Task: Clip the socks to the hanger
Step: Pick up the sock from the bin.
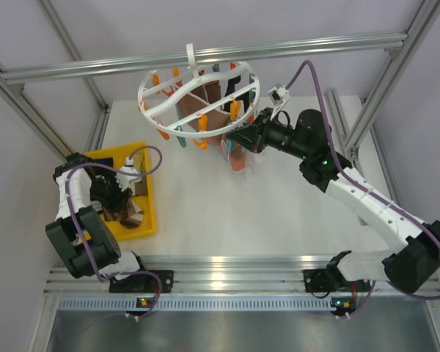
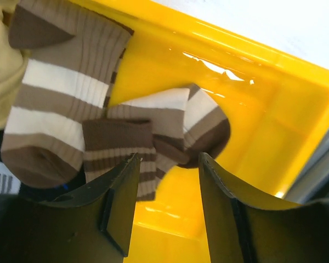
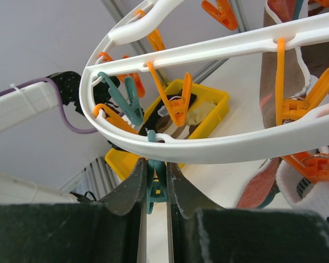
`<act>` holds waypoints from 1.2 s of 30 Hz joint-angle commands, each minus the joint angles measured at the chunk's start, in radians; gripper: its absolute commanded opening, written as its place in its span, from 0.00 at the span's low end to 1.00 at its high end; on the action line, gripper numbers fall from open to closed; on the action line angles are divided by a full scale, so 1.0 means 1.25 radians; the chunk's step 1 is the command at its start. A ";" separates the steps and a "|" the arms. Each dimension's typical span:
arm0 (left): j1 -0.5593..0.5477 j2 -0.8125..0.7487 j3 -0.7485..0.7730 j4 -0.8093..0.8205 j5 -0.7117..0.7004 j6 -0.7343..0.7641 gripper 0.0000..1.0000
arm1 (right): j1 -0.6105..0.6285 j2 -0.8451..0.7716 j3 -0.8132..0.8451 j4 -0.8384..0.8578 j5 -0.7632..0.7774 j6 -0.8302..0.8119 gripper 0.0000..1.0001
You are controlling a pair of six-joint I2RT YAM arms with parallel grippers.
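Observation:
The white round hanger (image 1: pixel 198 88) hangs from the top bar, with orange and teal clips and several socks (image 1: pixel 213 117) clipped under it. My right gripper (image 1: pixel 243 136) sits at its right rim and is shut on a teal clip (image 3: pixel 158 183) just below the ring (image 3: pixel 208 145). My left gripper (image 1: pixel 121 194) is open over the yellow tray (image 1: pixel 143 220), its fingers (image 2: pixel 123 192) just above brown-and-cream striped socks (image 2: pixel 148 137); another striped sock (image 2: pixel 55 93) lies behind them.
The yellow tray (image 2: pixel 263 109) stands at the table's left. Aluminium frame posts (image 1: pixel 381 95) rise at the back corners. A pinkish sock (image 3: pixel 260 186) hangs beside the right gripper. A pale yellow cloth (image 2: pixel 0 76) lies at the tray's back right.

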 commanded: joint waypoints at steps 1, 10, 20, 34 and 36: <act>0.007 0.041 0.028 0.020 0.067 0.124 0.52 | -0.013 0.010 0.021 -0.022 -0.057 0.005 0.00; 0.008 0.108 -0.029 0.176 -0.008 0.155 0.52 | -0.021 0.016 0.021 -0.003 -0.069 0.005 0.00; 0.013 0.198 -0.044 0.250 -0.032 0.188 0.42 | -0.028 0.025 0.000 0.002 -0.066 0.005 0.00; 0.014 0.039 0.009 0.051 0.107 0.171 0.00 | -0.030 0.025 -0.003 -0.002 -0.054 -0.006 0.00; 0.014 -0.008 0.031 0.024 0.127 0.150 0.00 | -0.030 0.021 -0.004 -0.006 -0.050 -0.012 0.00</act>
